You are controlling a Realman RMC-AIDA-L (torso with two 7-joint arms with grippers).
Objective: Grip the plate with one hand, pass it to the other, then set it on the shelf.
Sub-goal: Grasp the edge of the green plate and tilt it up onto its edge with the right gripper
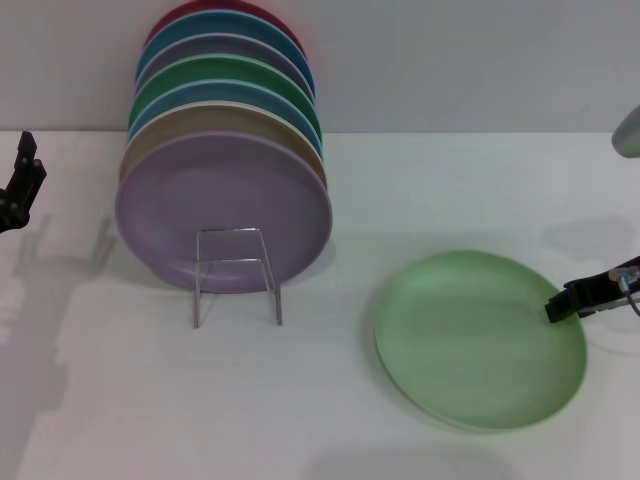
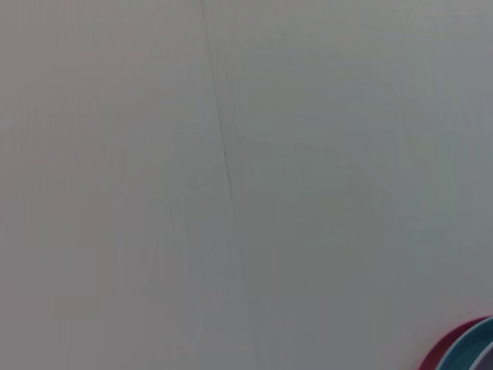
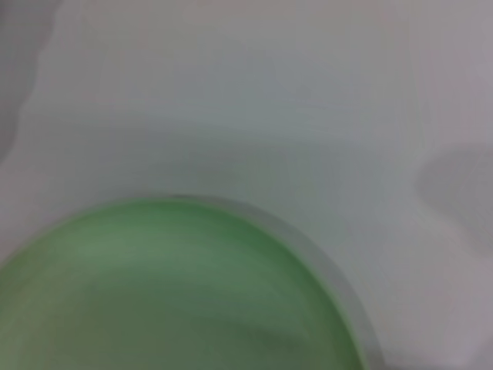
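The pale mint-green plate (image 1: 480, 338) lies flat on the white table at the right front. It fills the lower part of the right wrist view (image 3: 177, 297). My right gripper (image 1: 575, 299) reaches in from the right edge, its black fingertip (image 1: 556, 307) over the plate's right rim. The wire shelf (image 1: 237, 276) stands left of centre, its small rectangular loop at the front. My left gripper (image 1: 24, 172) is at the far left edge, well away from the plate, its fingers apart and empty.
Several plates stand upright in the shelf, a lavender plate (image 1: 222, 208) in front, then tan, blue, emerald-green, teal and red ones behind. The left wrist view shows the white surface and a red and teal plate edge (image 2: 467, 348). A wall runs along the back.
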